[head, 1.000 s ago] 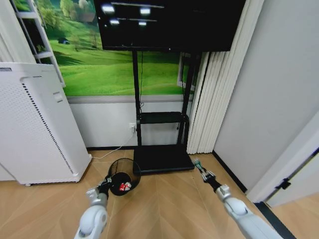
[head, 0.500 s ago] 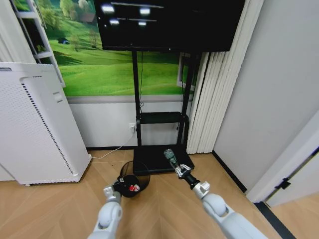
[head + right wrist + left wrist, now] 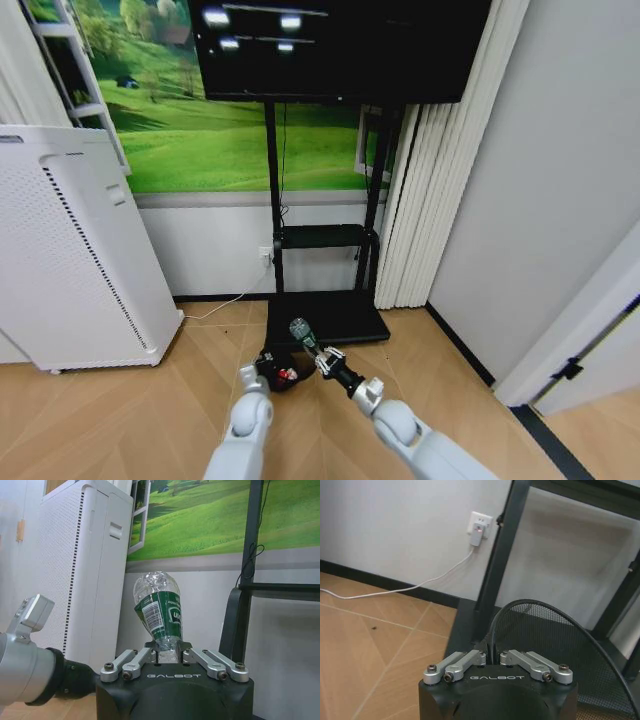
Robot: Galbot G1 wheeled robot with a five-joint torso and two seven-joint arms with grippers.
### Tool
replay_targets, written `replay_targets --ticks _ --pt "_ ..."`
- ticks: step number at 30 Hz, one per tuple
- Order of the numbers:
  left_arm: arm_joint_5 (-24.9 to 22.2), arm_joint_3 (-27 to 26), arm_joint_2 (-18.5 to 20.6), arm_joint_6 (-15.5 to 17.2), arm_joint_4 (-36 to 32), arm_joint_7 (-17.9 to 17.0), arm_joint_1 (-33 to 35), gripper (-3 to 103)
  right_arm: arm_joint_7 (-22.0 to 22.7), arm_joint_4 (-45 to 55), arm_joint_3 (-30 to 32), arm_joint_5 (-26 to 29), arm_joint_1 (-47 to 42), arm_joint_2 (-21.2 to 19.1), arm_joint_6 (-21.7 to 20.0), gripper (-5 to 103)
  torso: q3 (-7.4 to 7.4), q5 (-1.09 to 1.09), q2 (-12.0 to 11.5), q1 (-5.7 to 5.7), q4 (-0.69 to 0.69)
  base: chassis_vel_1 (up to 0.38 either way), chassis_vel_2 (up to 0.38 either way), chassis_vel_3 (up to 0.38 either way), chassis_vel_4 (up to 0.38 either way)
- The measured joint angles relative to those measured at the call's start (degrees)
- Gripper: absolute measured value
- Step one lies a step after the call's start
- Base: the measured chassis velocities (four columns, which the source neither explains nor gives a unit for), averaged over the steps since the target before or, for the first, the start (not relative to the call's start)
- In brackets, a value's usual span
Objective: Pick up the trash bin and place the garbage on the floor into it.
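Note:
The trash bin (image 3: 292, 368), black wire mesh, hangs low in front of me with a red and white bit of garbage (image 3: 285, 377) inside. My left gripper (image 3: 262, 366) is shut on its rim; the left wrist view shows the fingers (image 3: 465, 659) pinching the rim wire (image 3: 492, 630), with the mesh wall (image 3: 545, 645) beyond. My right gripper (image 3: 325, 358) is shut on the neck of a clear plastic bottle with a green label (image 3: 300, 330), held upside down right beside the bin. In the right wrist view the bottle (image 3: 157, 611) stands up from the right gripper (image 3: 169, 651).
A tall white appliance (image 3: 70, 270) stands at the left. The black TV stand's base (image 3: 330, 318) lies just behind the bin, with pale curtains (image 3: 410, 200) and a wall to the right. A plug and white cable (image 3: 478, 529) are on the wall.
Both arms have swung inward. The left gripper carried the bin to the right, and the right gripper brought the bottle to the left, up beside the bin.

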Motion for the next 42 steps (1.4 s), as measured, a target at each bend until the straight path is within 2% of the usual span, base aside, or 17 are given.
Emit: replay_targets --ticks 5,12,13,14,17,19,22,23,25,26,29,32,34,42 --pt "0.0 3.02 -0.1 0.16 -0.18 -0.68 0.92 6 0.59 -4.32 -1.72 0.98 5.27 2.07 0.0 19 0.0 -0.01 0.0 0.0 0.01 0.0 0.0 0.0 0.0" --pt "0.56 3.07 -0.11 0.29 -1.81 -0.74 3.42 6 2.06 -6.57 -2.35 1.4 8.47 3.41 -0.13 17 0.0 -0.01 0.0 0.0 0.01 0.0 0.0 0.0 0.0" --pt "0.56 2.84 -0.11 0.34 -2.08 -0.77 3.7 6 2.11 -6.76 -2.35 1.39 8.62 3.41 -0.14 22 0.0 -0.01 0.0 0.0 0.02 0.0 0.0 0.0 0.0" --pt "0.56 2.84 -0.11 0.34 -2.08 -0.77 3.7 6 2.11 -6.76 -2.35 1.39 8.62 3.41 -0.14 22 0.0 -0.01 0.0 0.0 0.02 0.0 0.0 0.0 0.0" --pt "0.57 2.13 -0.11 0.49 -2.78 -0.84 4.12 6 2.12 -6.92 -2.18 1.28 8.67 2.96 0.01 38 0.0 -0.01 0.0 0.0 0.01 0.0 0.0 0.0 0.0" --pt "0.57 2.04 -0.11 0.49 -2.83 -0.85 4.13 6 2.12 -6.92 -2.11 1.25 8.62 2.88 0.07 38 0.0 -0.01 0.0 0.0 0.0 0.0 0.0 0.0 0.0" --pt "0.57 1.78 -0.11 0.52 -2.94 -0.94 4.01 6 2.12 -6.52 -1.46 1.02 7.75 2.46 0.4 54 0.0 -0.01 0.0 0.0 0.0 0.0 0.0 0.0 0.0" --pt "0.57 1.78 -0.11 0.52 -2.94 -0.94 4.01 6 2.12 -6.52 -1.46 1.02 7.75 2.46 0.4 54 0.0 -0.01 0.0 0.0 0.0 0.0 0.0 0.0 0.0" --pt "0.57 1.78 -0.11 0.52 -2.95 -1.01 3.86 6 2.12 -6.0 -1.08 1.0 7.12 2.03 0.46 65 0.0 -0.01 0.0 0.0 0.0 0.0 0.0 0.0 0.0" --pt "0.57 1.78 -0.11 0.52 -2.95 -1.01 3.86 6 2.12 -6.0 -1.08 1.0 7.12 2.03 0.46 65 0.0 -0.01 0.0 0.0 0.0 0.0 0.0 0.0 0.0" --pt "0.57 1.61 -0.12 0.54 -3.01 -1.05 3.82 6 2.11 -5.27 -0.18 0.99 6.21 1.1 0.61 83 0.0 -0.01 0.0 0.0 0.0 0.0 0.0 0.0 0.0" --pt "0.61 1.42 -0.25 0.54 -3.01 -1.07 3.82 6 2.1 -5.06 0.11 1.01 5.88 0.87 0.69 88 0.0 -0.01 0.0 0.0 0.0 0.0 0.0 0.0 0.0" --pt "0.68 1.32 -0.29 0.54 -3.01 -1.06 3.75 6 2.0 -4.43 0.76 1.0 4.85 0.28 0.8 97 0.0 -0.01 0.0 0.0 0.0 0.0 0.0 0.0 0.0" --pt "0.75 1.42 -0.23 0.45 -2.84 -1.03 3.23 6 1.88 -2.94 1.07 0.96 3.92 -0.09 0.88 100 0.0 -0.01 0.0 0.0 0.0 0.0 0.0 0.0 0.0"
